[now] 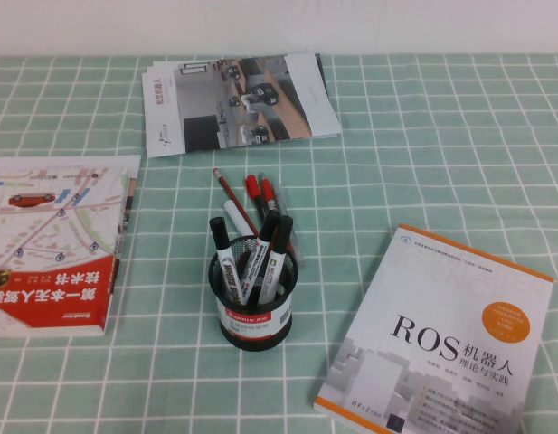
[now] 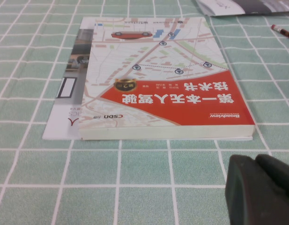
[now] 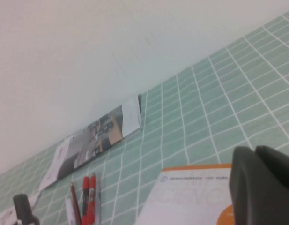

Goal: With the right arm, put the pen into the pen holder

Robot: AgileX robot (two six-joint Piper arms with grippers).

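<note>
The black mesh pen holder (image 1: 253, 300) stands mid-table with several black-capped white markers in it. The slim translucent grey pen (image 1: 282, 208) lies on the cloth just behind the holder, to the right of two red-capped pens (image 1: 260, 193). It shows faintly in the right wrist view (image 3: 97, 199). Neither arm is in the high view. My right gripper (image 3: 255, 151) is shut and empty, in front of the orange-edged ROS book (image 3: 191, 197), well short of the pens. My left gripper (image 2: 256, 160) is shut and empty, near the red map book (image 2: 163, 79).
The ROS book (image 1: 441, 344) lies at the front right and the red map book (image 1: 52, 244) at the left. Brochures (image 1: 233, 101) lie at the back. A red pencil (image 1: 231, 194) lies beside the red pens. The table carries a green checked cloth.
</note>
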